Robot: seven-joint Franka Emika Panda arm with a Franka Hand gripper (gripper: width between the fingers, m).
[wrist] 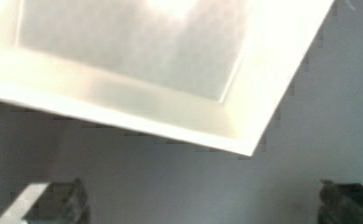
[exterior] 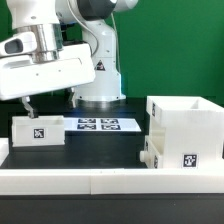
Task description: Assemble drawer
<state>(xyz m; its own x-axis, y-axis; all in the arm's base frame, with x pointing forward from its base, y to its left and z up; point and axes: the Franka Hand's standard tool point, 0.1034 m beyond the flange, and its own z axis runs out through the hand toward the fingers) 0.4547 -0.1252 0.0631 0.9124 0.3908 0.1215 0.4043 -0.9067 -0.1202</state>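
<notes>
Overhead, the arm's two-finger gripper [exterior: 27, 101] hangs just above a small shallow white plastic tray [exterior: 38, 130] at the exterior view's left, its fingers [wrist: 53, 200] spread wide with nothing between them. Well apart, at the right, stands the tall white cube-like plastic shell [exterior: 185, 120], with a second tagged white tray [exterior: 178, 156] low at its front.

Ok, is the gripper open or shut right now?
Open. In the wrist view the fingers of the gripper stand wide apart, nothing between them; the white tray lies clear of them.

A white tray [wrist: 133, 55] lay slantwise on the dark counter [wrist: 196, 185], its hollow facing the camera. The jaws stood wide apart, clear of it, bare counter between them.
</notes>
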